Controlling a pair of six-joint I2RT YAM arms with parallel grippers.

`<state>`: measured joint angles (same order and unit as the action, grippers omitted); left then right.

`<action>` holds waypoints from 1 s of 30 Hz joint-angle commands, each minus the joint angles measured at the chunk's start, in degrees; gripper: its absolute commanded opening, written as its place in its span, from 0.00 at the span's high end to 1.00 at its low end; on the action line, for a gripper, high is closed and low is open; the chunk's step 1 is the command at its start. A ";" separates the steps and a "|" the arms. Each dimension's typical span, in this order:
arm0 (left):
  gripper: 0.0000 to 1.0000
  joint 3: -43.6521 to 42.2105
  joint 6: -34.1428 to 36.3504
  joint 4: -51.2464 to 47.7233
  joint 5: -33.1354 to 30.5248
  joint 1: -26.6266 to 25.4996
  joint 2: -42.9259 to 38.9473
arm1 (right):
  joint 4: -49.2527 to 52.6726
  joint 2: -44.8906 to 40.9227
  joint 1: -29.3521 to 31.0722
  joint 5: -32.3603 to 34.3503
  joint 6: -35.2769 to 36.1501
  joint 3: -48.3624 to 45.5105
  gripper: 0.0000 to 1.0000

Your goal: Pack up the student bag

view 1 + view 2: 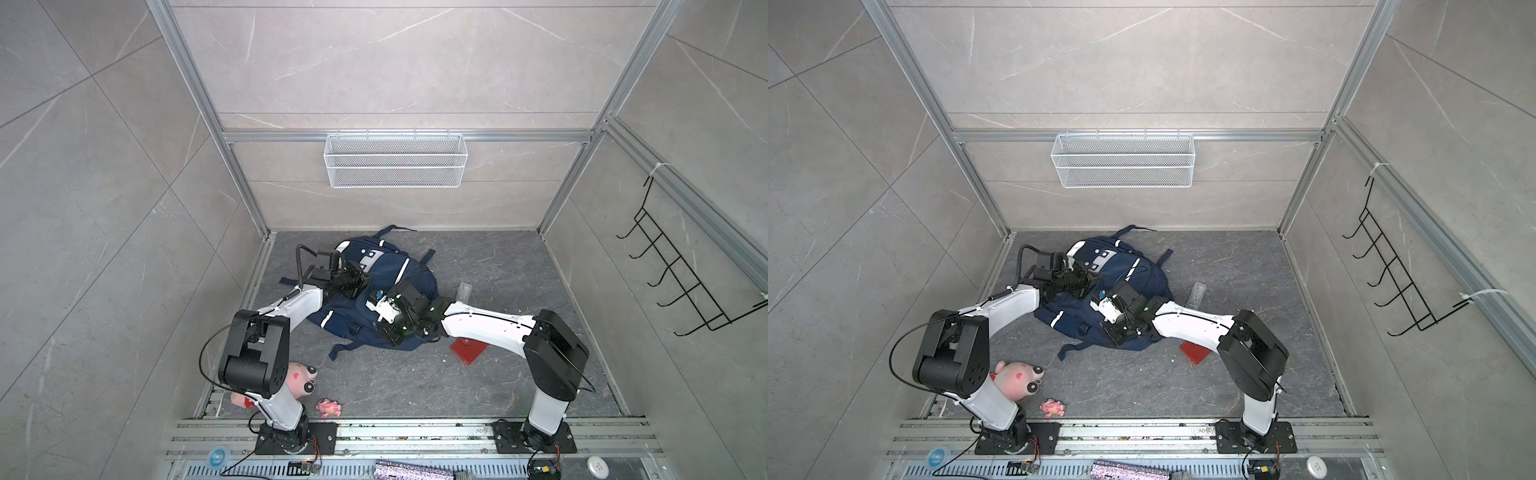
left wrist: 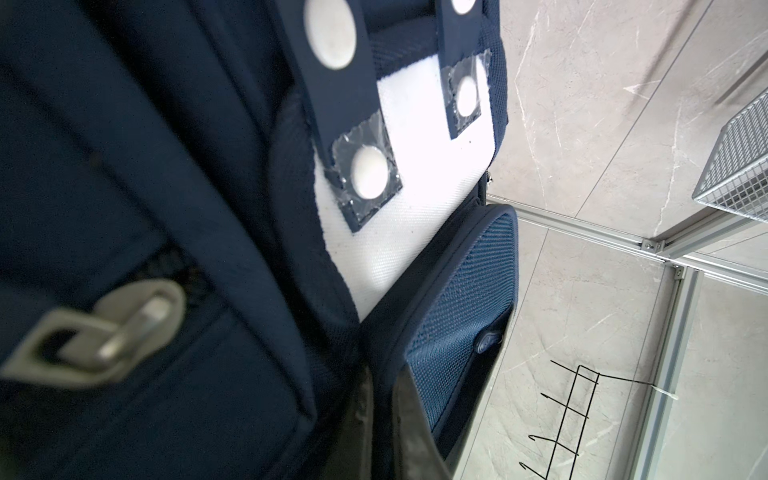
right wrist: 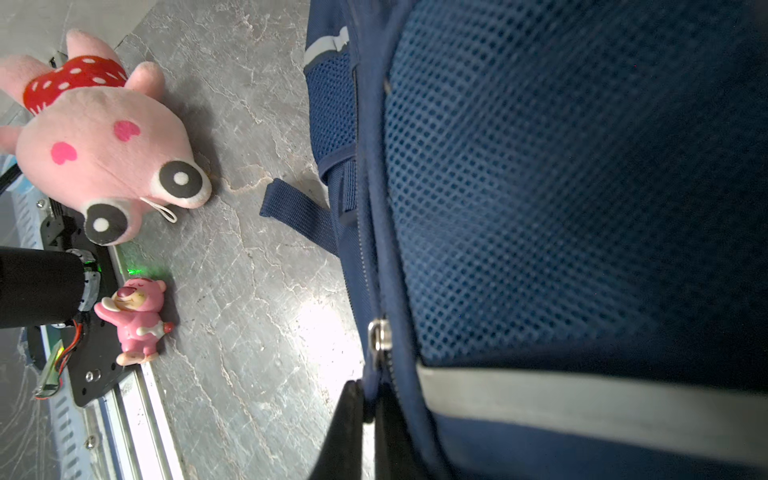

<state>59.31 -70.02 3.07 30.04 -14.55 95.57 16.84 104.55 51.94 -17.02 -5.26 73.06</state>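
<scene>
The student bag (image 1: 395, 266) (image 1: 1125, 270), navy with white stripes, lies flat in the middle of the grey floor in both top views. My left gripper (image 1: 360, 277) (image 1: 1090, 280) rests on the bag's left side, below the white dotted patch (image 2: 415, 232). In the left wrist view that gripper (image 2: 384, 374) is shut on a navy edge of the bag beside a mesh panel. My right gripper (image 1: 384, 337) (image 1: 1113, 336) sits at the bag's front edge. In the right wrist view it (image 3: 370, 388) pinches the zip pull just below the metal slider (image 3: 380, 336), with only a thin slit between the fingers.
A pink plush toy (image 1: 301, 376) and a small pink bear figure (image 1: 329, 408) lie front left by the left arm's base. A red flat object (image 1: 467, 349) and a clear container (image 1: 463, 291) lie right of the bag. A wire basket (image 1: 395, 160) hangs on the back wall. A hook rack (image 1: 681, 282) hangs on the right wall.
</scene>
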 commanded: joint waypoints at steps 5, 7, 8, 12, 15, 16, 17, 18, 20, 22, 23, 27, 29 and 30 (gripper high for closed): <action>0.99 3.18 6.46 -4.29 -1.18 -0.54 -4.76 | -2.13 -7.12 0.40 0.23 -3.12 -3.04 0.70; 0.94 2.94 7.38 -5.42 -1.73 -0.31 -5.03 | -1.69 -9.12 -0.30 0.76 -4.57 -4.15 0.64; 0.90 2.62 7.67 -5.50 -1.74 -0.09 -5.11 | -1.42 -10.41 -0.76 1.03 -5.56 -4.84 0.61; 0.60 3.77 11.79 -8.78 -1.73 0.31 -5.17 | -1.46 -16.02 -4.91 1.98 -12.30 -7.50 0.51; 0.49 6.68 16.82 -14.09 -2.55 0.36 -5.04 | -1.27 -19.83 -9.76 2.05 -15.81 -8.71 0.43; 0.45 7.77 18.74 -15.97 -3.02 0.35 -5.04 | -0.76 -20.45 -11.04 2.40 -16.28 -8.65 0.42; 0.40 9.11 21.30 -18.72 -3.87 0.32 -5.07 | 0.60 -20.93 -12.77 2.84 -16.58 -8.15 0.41; 0.35 10.73 23.71 -21.49 -4.91 0.31 -5.04 | 2.38 -21.13 -14.63 3.13 -16.54 -7.32 0.41; 0.28 13.54 28.23 -26.27 -7.17 0.26 -5.26 | 5.45 -21.41 -17.57 4.15 -15.75 -5.80 0.40; 0.21 16.33 32.73 -30.85 -9.72 0.18 -5.44 | 9.18 -21.35 -20.41 5.93 -14.43 -4.10 0.39; 0.17 17.73 35.05 -33.15 -10.97 0.06 -5.48 | 11.20 -21.17 -21.78 6.94 -13.90 -3.17 0.39; 0.09 23.36 42.95 -40.39 -15.06 -1.79 -4.67 | 17.18 -20.08 -27.54 9.83 -13.59 -1.12 0.02; 0.08 25.99 45.82 -43.35 -16.70 -3.98 -3.80 | 18.41 -19.34 -30.59 9.00 -13.73 -0.92 0.00; 0.08 26.93 46.82 -44.19 -17.17 -5.05 -3.37 | 18.62 -19.17 -31.74 8.77 -13.81 -0.90 0.00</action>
<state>82.61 -31.79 -33.85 16.32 -16.80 92.66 29.87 84.01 22.65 -9.61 -19.29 70.67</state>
